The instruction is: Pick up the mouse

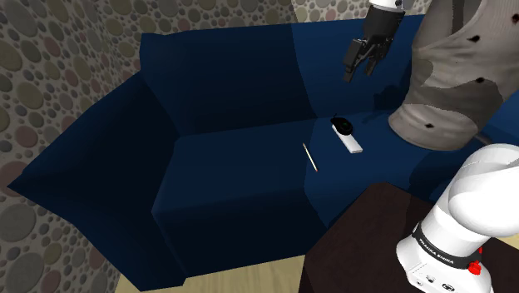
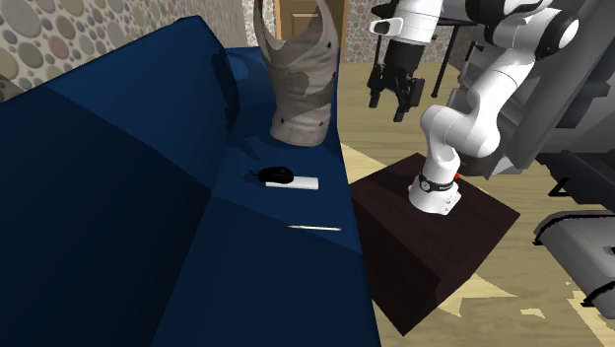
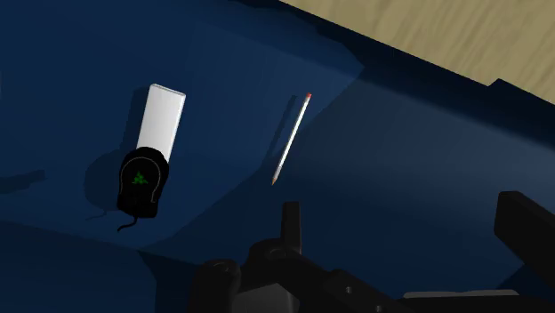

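Observation:
A black mouse point(image 1: 341, 125) with a green mark on its back lies on the dark blue sofa seat point(image 1: 241, 166), its short cord trailing. In the wrist view the mouse point(image 3: 142, 180) rests against one end of a flat white bar point(image 3: 163, 122). My black gripper point(image 1: 359, 67) hangs well above the seat, up and to the shoulder view's right of the mouse, apart from it. Its fingers stand wide apart in the wrist view, so the gripper point(image 3: 405, 222) is open and holds nothing. From the second exterior view the mouse point(image 2: 279, 174) sits below and left of the gripper point(image 2: 394, 99).
A thin pencil point(image 3: 292, 138) lies on the seat beside the white bar point(image 1: 350, 141). A grey-brown draped vest shape point(image 1: 453, 75) stands on the sofa close to the mouse. The dark brown stand point(image 2: 434, 237) sits next to the sofa front. Spotted walls back the sofa.

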`<state>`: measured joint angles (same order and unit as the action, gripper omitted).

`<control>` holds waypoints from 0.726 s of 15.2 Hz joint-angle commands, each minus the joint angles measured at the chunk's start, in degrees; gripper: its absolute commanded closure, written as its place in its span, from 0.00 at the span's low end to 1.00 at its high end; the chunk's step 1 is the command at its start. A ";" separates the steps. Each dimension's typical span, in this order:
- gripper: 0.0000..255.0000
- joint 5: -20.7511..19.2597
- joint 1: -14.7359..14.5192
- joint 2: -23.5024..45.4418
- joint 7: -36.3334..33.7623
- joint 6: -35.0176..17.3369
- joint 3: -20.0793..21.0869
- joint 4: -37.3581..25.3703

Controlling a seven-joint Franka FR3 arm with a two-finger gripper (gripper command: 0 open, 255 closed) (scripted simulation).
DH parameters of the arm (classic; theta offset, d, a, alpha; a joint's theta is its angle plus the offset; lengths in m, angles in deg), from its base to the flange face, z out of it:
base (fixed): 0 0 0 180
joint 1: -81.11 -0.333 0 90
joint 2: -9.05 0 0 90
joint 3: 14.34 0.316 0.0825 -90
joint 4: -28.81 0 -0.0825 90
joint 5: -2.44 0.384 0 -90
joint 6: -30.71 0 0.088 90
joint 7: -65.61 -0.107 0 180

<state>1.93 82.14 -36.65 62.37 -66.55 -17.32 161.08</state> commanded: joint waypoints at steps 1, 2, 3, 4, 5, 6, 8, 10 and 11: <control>0.00 0.00 0.00 0.00 0.00 0.00 0.00 0.00; 0.00 -0.44 0.22 1.38 0.87 -1.04 -0.84 0.11; 0.00 -0.86 0.42 2.81 1.73 -2.08 -1.67 0.16; 0.00 -1.25 0.62 4.30 2.58 -3.11 -2.51 0.15; 0.00 -1.62 0.80 5.84 3.43 -4.13 -3.33 0.07; 0.00 -1.95 0.99 7.43 4.29 -5.14 -4.16 -0.07; 0.00 -2.54 1.30 10.74 5.98 -7.11 -5.80 -0.55; 0.00 -2.97 1.59 14.23 7.70 -9.01 -7.41 -1.28; 0.00 -3.13 1.72 16.04 8.56 -9.93 -8.20 -1.75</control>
<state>-0.93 83.66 -22.31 69.88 -75.38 -24.58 159.50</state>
